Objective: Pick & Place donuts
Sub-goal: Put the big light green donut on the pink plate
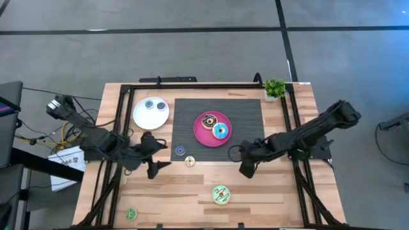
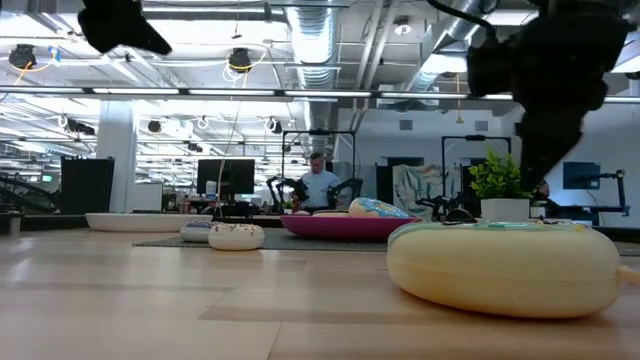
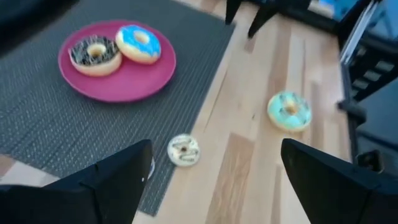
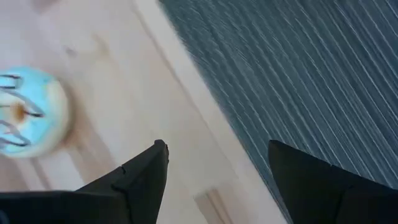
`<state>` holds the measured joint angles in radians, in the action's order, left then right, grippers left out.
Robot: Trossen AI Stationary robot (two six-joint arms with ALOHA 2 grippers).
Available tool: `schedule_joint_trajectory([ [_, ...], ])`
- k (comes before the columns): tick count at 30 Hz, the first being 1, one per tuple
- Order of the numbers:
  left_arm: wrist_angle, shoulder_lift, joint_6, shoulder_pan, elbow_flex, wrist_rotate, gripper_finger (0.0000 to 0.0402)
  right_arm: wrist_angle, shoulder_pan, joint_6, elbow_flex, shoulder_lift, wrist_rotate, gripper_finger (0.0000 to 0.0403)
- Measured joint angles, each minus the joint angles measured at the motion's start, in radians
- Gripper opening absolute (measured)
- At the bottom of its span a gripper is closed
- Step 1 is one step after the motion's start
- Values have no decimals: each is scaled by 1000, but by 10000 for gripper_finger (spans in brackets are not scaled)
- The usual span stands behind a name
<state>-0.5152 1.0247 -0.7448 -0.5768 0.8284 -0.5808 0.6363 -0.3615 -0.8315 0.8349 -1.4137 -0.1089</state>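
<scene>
A pink plate (image 1: 203,138) on the dark mat carries the chocolate-brown donut (image 1: 208,121) and the light blue donut (image 1: 221,131). The pale green donut (image 1: 221,195) lies flat on the bare wood near the near edge. A tiny blue ring (image 1: 180,150) and a tiny cream ring (image 1: 190,161) lie at the mat's near-left corner, and a tiny green ring (image 1: 131,214) near the near-left table corner. Two tiny rings (image 1: 154,105) sit on the white plate (image 1: 144,118). My left gripper (image 1: 162,155) is open, left of the cream ring (image 3: 184,150). My right gripper (image 1: 242,163) hovers open at the mat's near edge, the pale green donut (image 4: 28,115) ahead of it.
A small potted plant (image 1: 275,88) stands at the far right corner. Black frame rails (image 1: 299,137) run along the table's sides and far edge. Bare wood lies between the mat (image 1: 246,112) and the near edge. A person sits in the room beyond (image 2: 318,185).
</scene>
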Motion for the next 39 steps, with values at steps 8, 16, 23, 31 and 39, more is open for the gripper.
schedule_joint_trajectory([
  [8, -43, 42, -118, 34, 0, 79, 350, -331, -38, 456, 23, -86, 13, 265],
  [16, -226, 31, -148, -6, 0, 114, 350, -345, -20, 674, 201, -247, 82, 265],
  [23, -318, 29, -150, -78, 0, 166, 350, -89, -37, 661, 452, -403, 84, 265],
  [31, -389, -14, -111, -253, 0, 74, 350, 204, -73, 506, 712, -602, 87, 265],
  [39, -429, -116, -131, -361, 0, -26, 350, 264, -113, 417, 817, -714, 134, 265],
])
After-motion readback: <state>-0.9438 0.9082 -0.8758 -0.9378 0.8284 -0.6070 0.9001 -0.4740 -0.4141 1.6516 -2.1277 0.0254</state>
